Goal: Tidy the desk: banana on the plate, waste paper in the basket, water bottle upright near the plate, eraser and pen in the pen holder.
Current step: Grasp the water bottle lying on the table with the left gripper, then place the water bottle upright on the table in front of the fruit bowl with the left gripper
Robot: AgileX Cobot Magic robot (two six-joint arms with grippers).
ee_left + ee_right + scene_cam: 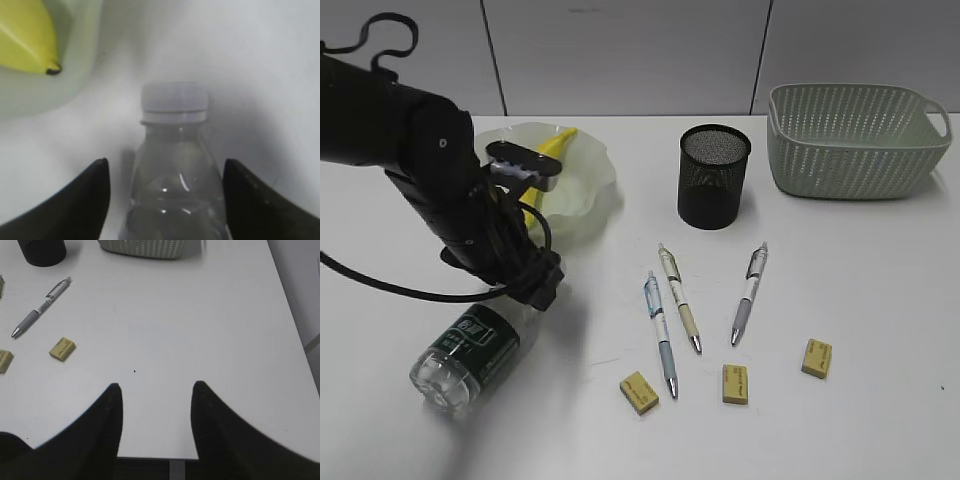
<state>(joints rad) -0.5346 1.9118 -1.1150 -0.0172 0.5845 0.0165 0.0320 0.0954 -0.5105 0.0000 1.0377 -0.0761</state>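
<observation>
The water bottle (470, 350) lies on its side on the desk (860, 280) at the front left, base toward the camera. My left arm (450, 200) reaches down over it. In the left wrist view my left gripper (165, 162) is open, one finger on each side of the bottle's shoulder (175, 150), below the white cap (174, 102). The banana (555, 150) lies on the plate (590, 180); both show in the left wrist view (25, 40) (75, 75). Three pens (680, 300) and three yellow erasers (735, 384) lie on the desk. The pen holder (713, 175) stands upright. My right gripper (156, 387) is open and empty. The waste paper is not in view.
The basket (855, 140) stands at the back right. The right gripper hovers over the desk's right front edge; a pen (42, 307) and an eraser (62, 349) lie to its left. A wall stands behind the desk.
</observation>
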